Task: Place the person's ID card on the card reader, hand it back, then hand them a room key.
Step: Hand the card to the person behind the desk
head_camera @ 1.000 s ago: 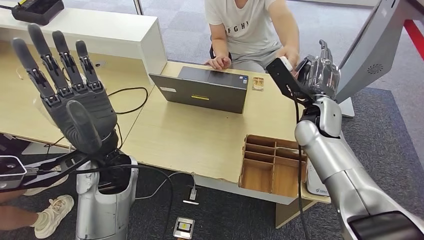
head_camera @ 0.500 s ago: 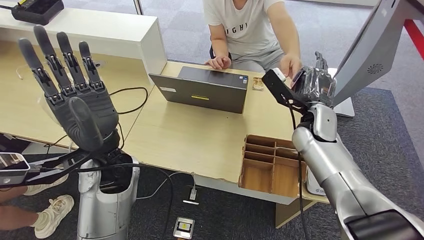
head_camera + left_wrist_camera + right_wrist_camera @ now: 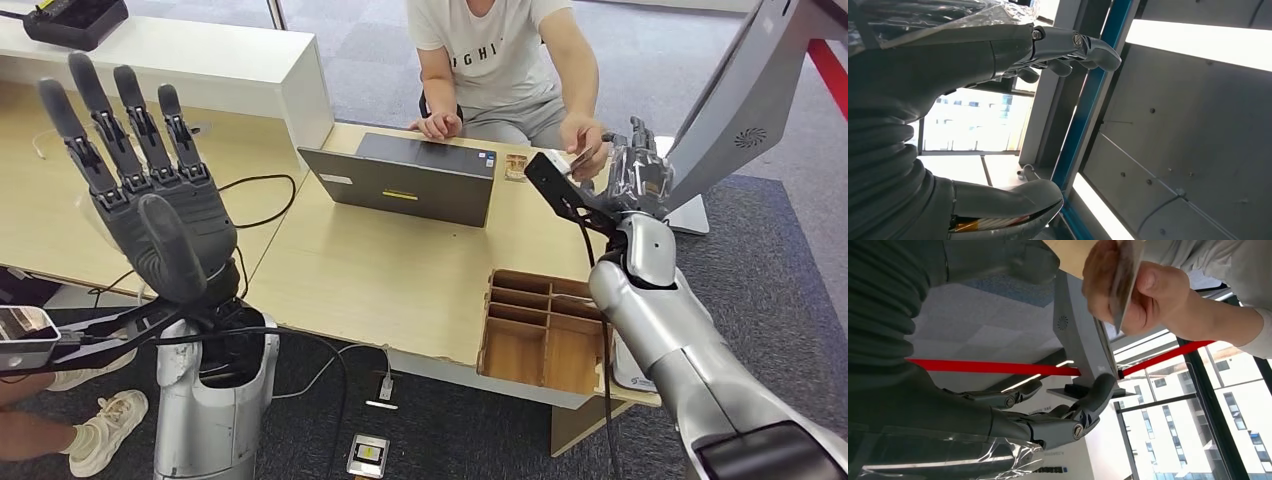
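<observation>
Reaching over the desk's far right corner, the right hand has its fingers apart and holds nothing; the thin, flat, rigid card sits just beyond those fingertips, pinched edge-on in the person's hand. The left hand, raised with fingers spread and empty, is well apart, so the right is the nearer. Dark matte fingers meet a silver arm; beside it, a slatted wooden tray.
</observation>
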Motion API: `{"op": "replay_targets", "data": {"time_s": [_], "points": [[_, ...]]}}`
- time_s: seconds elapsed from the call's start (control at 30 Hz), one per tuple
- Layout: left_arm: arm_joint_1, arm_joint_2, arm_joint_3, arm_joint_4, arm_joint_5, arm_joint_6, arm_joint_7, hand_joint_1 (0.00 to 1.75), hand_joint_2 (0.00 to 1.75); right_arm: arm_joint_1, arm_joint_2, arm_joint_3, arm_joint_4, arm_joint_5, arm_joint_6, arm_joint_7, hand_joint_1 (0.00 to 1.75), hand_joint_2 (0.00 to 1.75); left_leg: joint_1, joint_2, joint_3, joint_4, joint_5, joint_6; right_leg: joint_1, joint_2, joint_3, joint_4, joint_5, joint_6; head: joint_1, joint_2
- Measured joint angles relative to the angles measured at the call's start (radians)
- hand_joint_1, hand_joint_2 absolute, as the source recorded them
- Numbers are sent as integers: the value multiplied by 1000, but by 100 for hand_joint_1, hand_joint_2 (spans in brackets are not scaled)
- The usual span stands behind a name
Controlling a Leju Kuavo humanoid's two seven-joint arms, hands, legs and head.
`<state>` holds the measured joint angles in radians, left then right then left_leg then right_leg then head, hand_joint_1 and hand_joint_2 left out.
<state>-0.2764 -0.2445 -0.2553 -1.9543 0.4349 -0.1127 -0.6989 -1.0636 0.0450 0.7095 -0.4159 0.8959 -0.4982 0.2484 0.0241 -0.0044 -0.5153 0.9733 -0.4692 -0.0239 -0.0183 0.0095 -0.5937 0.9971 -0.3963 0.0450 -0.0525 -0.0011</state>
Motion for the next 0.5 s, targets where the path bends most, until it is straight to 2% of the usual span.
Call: {"op": "replay_targets", "data": {"time_s": [0.33,0.5], "points": [[18,12,0,0,0,26,0,0,175,4,-45,-18,-54,-125,-67,-133,0,175,0,0,0,0,0,0,0,0,0,0,0,0,0,0],[35,17,4,-8,-18,41,0,0,175,67,-82,-46,-179,-264,-59,-209,0,175,0,0,1,0,0,0,0,0,1,0,0,0,0,0]]}}
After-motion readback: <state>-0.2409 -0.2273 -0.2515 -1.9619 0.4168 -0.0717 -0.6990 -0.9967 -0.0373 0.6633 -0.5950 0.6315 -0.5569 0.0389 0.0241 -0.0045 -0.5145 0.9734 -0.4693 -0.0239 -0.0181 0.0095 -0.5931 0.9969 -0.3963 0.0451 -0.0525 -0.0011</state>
